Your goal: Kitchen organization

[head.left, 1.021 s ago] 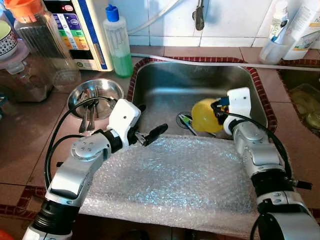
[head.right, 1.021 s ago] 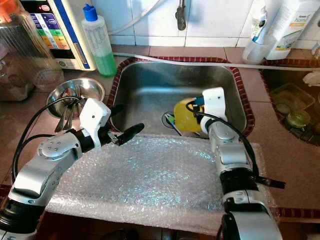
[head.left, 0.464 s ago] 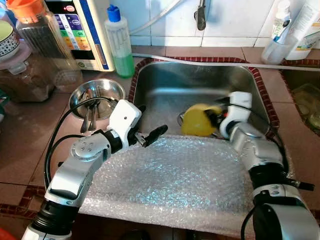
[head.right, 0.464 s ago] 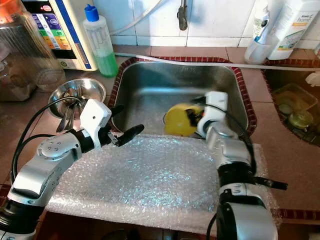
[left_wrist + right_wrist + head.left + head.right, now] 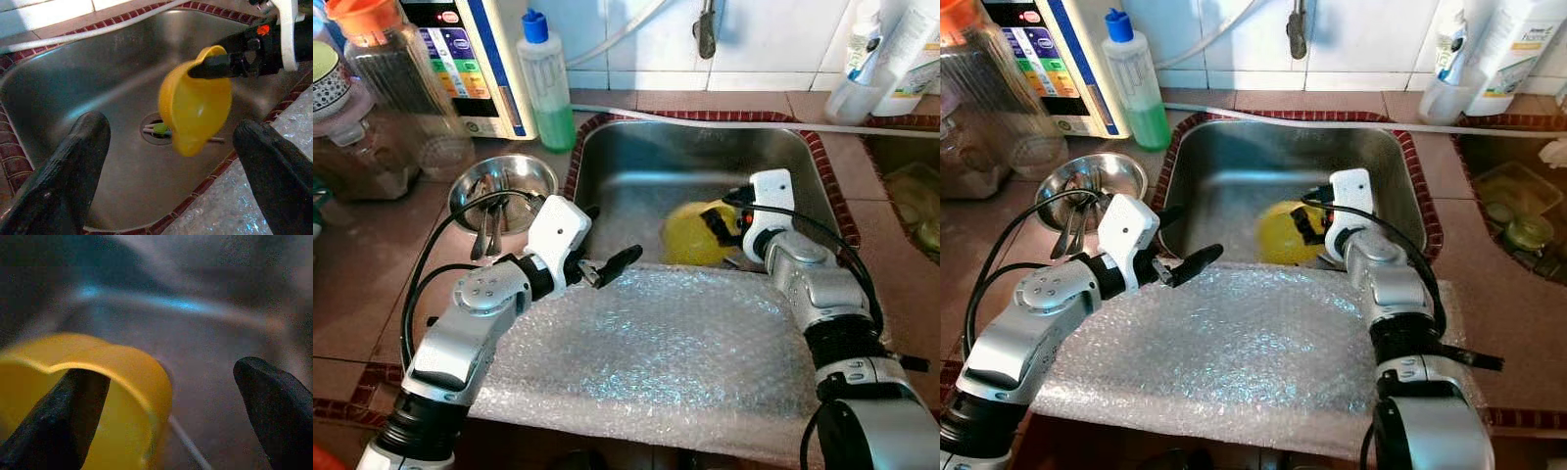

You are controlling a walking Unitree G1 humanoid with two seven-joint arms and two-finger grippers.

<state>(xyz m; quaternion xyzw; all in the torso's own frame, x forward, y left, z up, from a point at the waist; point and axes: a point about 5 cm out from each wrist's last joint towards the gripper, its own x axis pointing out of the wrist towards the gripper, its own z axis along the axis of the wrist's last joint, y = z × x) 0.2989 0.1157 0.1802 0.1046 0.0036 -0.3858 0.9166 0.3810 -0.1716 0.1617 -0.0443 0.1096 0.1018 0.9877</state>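
left wrist view: right hand (image 5: 208, 66) open, one finger hooked over cup (image 5: 195, 105) rim over sink (image 5: 636, 176), probably lifting it out; left hand (image 5: 607, 266) released at 9 o'clock.

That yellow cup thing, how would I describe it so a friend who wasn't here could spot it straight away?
Start at the steel sink set in the red-tiled counter. Above its drain, beyond the sheet of bubble wrap, hangs a small yellow cup, with one finger of the robot's right claw hooked over its rim. It is the only bright yellow thing there, and it is held tilted in the air, not resting on the sink floor.
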